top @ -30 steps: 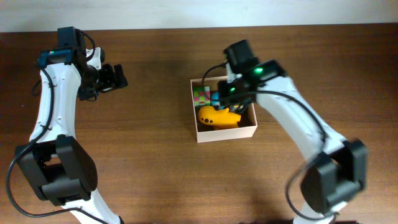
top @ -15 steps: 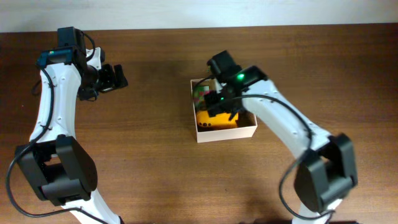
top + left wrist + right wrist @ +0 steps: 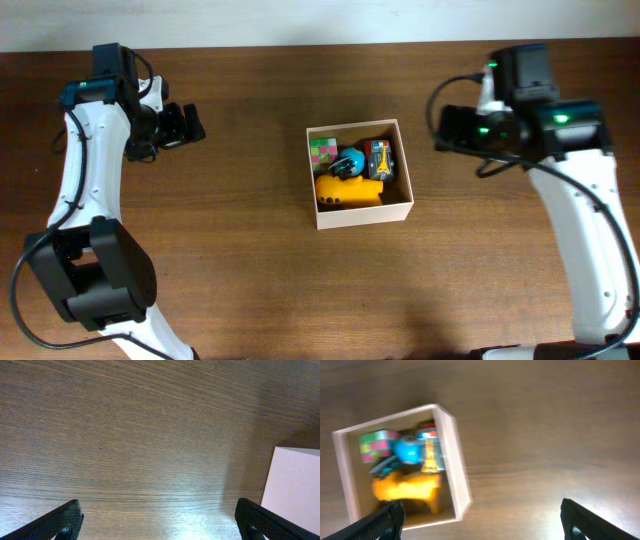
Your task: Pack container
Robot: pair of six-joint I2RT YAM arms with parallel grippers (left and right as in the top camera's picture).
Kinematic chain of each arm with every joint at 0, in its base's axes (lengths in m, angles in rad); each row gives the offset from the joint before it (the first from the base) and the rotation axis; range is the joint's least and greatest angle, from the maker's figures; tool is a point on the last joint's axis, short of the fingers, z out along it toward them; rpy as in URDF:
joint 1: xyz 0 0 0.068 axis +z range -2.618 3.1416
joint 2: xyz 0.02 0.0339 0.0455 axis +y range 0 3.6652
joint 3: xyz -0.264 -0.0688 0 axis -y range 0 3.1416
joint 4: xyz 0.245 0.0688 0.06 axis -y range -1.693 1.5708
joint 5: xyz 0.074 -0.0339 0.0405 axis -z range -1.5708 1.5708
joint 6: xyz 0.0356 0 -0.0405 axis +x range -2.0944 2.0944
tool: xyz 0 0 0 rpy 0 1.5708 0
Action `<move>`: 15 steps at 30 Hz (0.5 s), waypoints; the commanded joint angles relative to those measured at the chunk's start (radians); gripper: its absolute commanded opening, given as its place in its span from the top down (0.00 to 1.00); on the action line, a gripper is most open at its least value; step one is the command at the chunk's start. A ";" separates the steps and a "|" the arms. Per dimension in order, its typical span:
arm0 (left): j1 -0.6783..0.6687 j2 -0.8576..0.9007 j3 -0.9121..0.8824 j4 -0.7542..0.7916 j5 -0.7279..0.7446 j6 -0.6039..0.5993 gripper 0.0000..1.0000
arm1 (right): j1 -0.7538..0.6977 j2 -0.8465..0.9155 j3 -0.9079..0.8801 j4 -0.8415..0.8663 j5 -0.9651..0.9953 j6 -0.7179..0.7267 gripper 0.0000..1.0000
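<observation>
The right end effector (image 3: 455, 128) withdrew from directly above the container (image 3: 365, 214); it travelled right, ending well apart from it over the bare surface (image 3: 480, 250); the red-and-orange toy (image 3: 378, 158) beside the container's right wall, previously covered, became visible from overhead.

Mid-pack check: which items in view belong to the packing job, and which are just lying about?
Job: square cream-walled cardboard container; inside it, yellow-orange plastic toy, pink-and-green cube, blue round toy, small red-orange toy.
Lying about: only the brown wooden table beneath.
</observation>
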 commanded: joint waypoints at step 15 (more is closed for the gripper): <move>0.001 -0.015 0.021 -0.001 0.000 0.020 0.01 | -0.182 -0.240 0.011 -0.009 -0.276 -0.142 0.11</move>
